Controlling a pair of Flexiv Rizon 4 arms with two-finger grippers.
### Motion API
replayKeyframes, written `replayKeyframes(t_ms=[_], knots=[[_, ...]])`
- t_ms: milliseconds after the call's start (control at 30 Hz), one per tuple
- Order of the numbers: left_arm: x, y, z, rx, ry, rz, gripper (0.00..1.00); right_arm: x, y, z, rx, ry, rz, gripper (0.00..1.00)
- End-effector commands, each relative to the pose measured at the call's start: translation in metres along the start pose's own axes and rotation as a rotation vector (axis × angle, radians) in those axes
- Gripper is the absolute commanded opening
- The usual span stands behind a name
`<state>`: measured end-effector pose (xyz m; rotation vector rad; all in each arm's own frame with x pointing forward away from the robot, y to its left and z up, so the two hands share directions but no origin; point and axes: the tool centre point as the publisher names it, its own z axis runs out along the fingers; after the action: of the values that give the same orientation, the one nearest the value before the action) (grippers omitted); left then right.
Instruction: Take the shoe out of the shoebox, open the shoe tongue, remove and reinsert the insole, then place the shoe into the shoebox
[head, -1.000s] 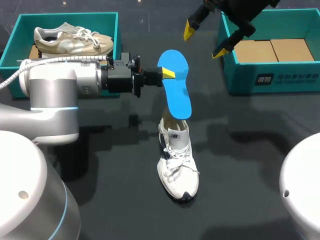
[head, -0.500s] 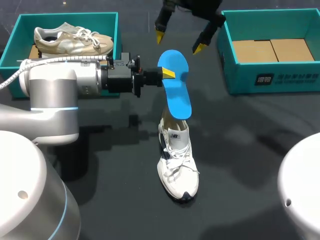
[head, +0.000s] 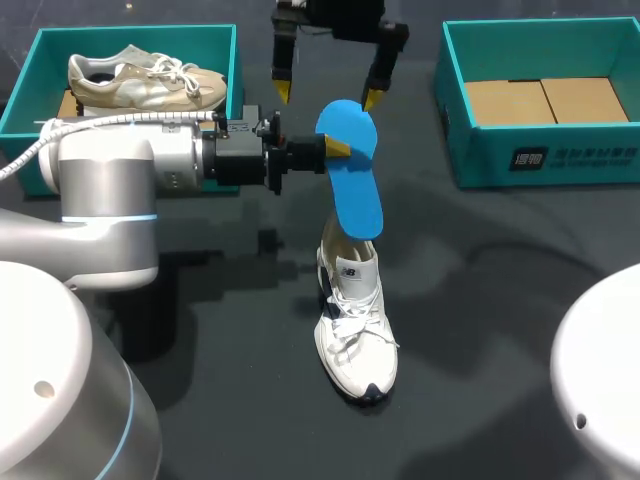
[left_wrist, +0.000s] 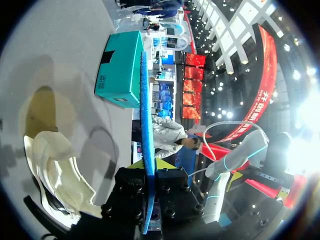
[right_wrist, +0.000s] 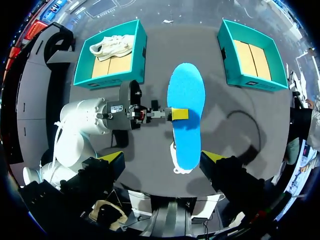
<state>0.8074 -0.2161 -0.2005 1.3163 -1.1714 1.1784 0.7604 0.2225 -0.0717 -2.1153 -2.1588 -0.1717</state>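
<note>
Left tool (head: 340, 148) astride blue insole (head: 358, 192)

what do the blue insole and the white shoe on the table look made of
Insole: probably foam, matte blue, a thin flat sheet with no shine. Shoe: likely white fabric or synthetic leather, matte, with woven laces and a dark toe tip; the exact material is unclear.

The left pincer (head: 338, 149) is clamped, arm level; the right pincer (head: 327, 95) points down, spread (yellow tips wide apart).
</note>
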Motion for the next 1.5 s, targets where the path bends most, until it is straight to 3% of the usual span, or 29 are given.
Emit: replayKeyframes(t_ms=[33, 333, 633, 1033, 1500], knots=[[0.0, 0.001, -0.001, 0.0, -0.001, 0.001, 0.0, 0.009, -0.001, 0.003, -0.005, -0.114, 0.005, 1.0], [0.0, 0.001, -0.001, 0.0, -0.001, 0.001, 0.0, 0.018, -0.004, 0.006, 0.004, -0.158, 0.033, 1.0], [0.0, 0.001, -0.001, 0.0, -0.001, 0.001, 0.0, 0.015, -0.008, -0.002, 0.002, -0.036, 0.044, 1.0], [0.0, 0.001, -0.001, 0.0, -0.001, 0.001, 0.0, 0.0, 0.002, -0.006, 0.077, 0.221, 0.078, 1.0], [0.0, 0.001, -0.001, 0.0, -0.001, 0.001, 0.0, -0.024, 0.007, -0.007, 0.092, 0.532, 0.157, 1.0]])
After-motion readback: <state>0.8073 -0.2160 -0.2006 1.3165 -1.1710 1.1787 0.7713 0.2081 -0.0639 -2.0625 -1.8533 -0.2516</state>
